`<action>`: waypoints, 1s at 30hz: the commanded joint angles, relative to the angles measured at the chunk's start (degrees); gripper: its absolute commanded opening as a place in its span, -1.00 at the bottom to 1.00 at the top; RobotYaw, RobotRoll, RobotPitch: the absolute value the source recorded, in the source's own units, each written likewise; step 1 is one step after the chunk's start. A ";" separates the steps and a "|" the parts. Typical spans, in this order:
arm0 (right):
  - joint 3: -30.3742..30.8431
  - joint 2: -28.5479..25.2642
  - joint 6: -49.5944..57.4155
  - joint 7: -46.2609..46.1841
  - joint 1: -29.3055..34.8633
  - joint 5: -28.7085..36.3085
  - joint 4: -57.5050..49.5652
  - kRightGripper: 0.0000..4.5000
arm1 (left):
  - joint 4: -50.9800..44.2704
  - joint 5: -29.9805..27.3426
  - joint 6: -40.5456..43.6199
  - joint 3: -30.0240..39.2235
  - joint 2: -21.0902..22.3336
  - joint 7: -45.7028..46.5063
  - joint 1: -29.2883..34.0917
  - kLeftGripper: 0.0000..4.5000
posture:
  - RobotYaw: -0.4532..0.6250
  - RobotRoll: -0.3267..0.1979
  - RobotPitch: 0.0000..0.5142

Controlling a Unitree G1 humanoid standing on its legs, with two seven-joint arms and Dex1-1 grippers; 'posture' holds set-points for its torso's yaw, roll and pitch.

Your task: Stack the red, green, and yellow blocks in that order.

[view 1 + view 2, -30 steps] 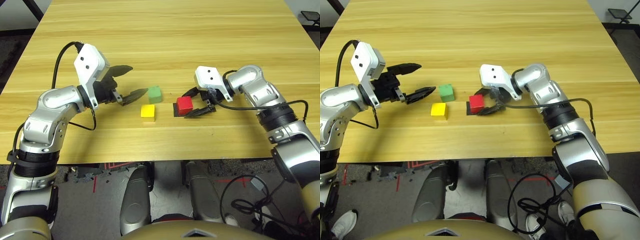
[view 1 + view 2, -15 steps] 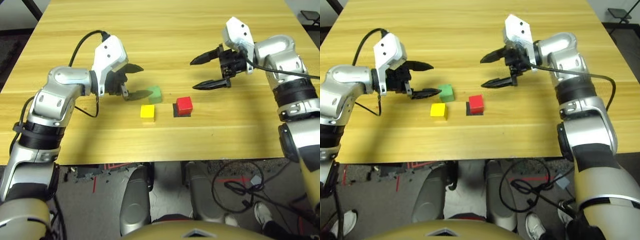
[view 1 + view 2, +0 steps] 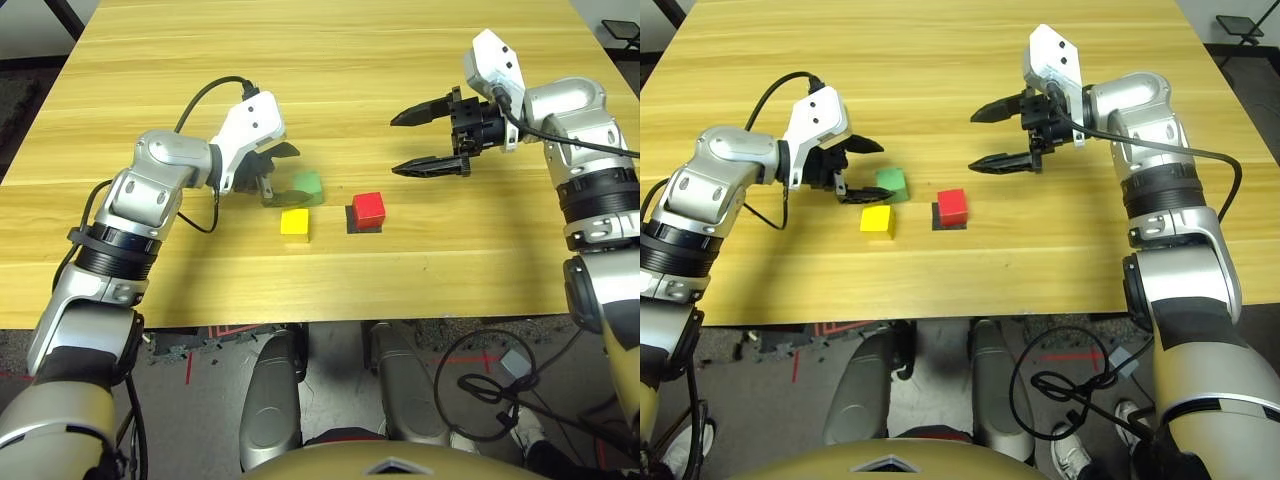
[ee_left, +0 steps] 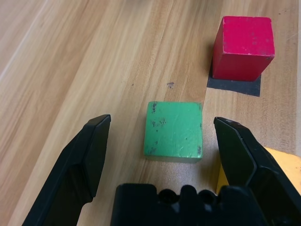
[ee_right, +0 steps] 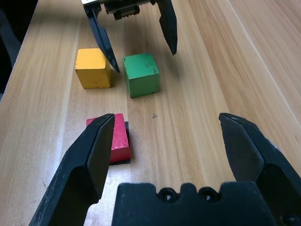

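Note:
The pale green block (image 3: 310, 185) lies on the table with my left gripper (image 3: 287, 176) open around it, one finger on each side and neither touching. In the left wrist view the green block (image 4: 174, 129) sits between the fingers (image 4: 89, 155). The yellow block (image 3: 295, 222) lies just in front of the green one. The red block (image 3: 369, 208) rests on a flat black patch (image 3: 355, 222) to the right. My right gripper (image 3: 396, 147) hangs open and empty above the table, behind and to the right of the red block (image 5: 117, 138).
The wooden table (image 3: 330, 60) stretches wide behind the blocks and to both sides. Its front edge (image 3: 330, 322) runs close below the blocks. The yellow block (image 4: 287, 165) lies right beside my left gripper's near finger.
My left gripper has slid right from beside the green block until its fingers straddle it. My right gripper, risen from the red block a second ago, has pulled well back from it.

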 commanded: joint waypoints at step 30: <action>-1.46 -2.19 -0.79 -2.20 4.04 0.57 0.58 1.00 | -6.06 0.47 16.33 -1.58 -5.11 -1.93 -7.13 -0.07 | 0.36 0.33 -0.10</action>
